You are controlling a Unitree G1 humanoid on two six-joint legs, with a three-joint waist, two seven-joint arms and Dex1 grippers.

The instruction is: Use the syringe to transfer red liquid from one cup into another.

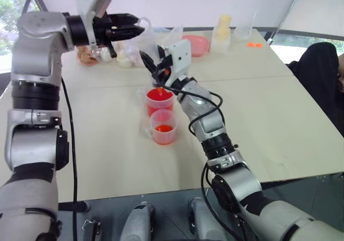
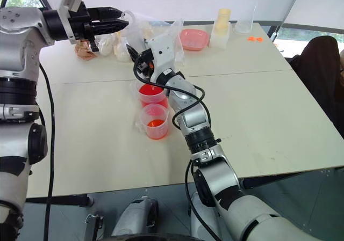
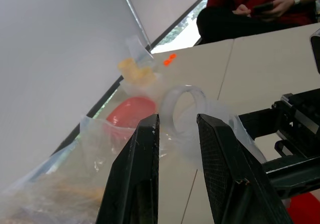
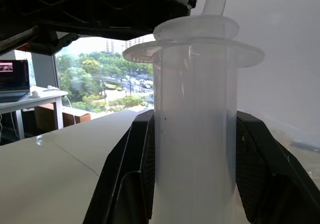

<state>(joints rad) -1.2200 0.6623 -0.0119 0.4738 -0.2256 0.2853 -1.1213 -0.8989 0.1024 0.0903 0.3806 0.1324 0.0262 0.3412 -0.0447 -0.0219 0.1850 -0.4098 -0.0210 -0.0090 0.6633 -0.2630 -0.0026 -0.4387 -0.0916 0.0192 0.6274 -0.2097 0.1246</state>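
My right gripper (image 1: 156,69) is shut on the barrel of the clear syringe (image 4: 195,134) and holds it nearly upright over the taller clear cup (image 1: 159,100), which holds a deep layer of red liquid (image 1: 159,95). The nozzle end points down into that cup's mouth. In the left wrist view the whitish plunger ring (image 3: 184,109) sits between the tips of my left gripper (image 3: 177,121), which reaches in level from the left and is part open. The smaller clear cup (image 1: 164,127), with a shallow orange-red layer, stands just in front of the tall one.
A pink bowl (image 1: 196,43), clear plastic bags of food (image 1: 88,56), tall clear containers (image 1: 223,30) and small orange bits (image 1: 253,45) line the table's far side. A seated person (image 1: 322,74) is beyond the right edge. The table's front edge (image 1: 215,181) lies well in front of the cups.
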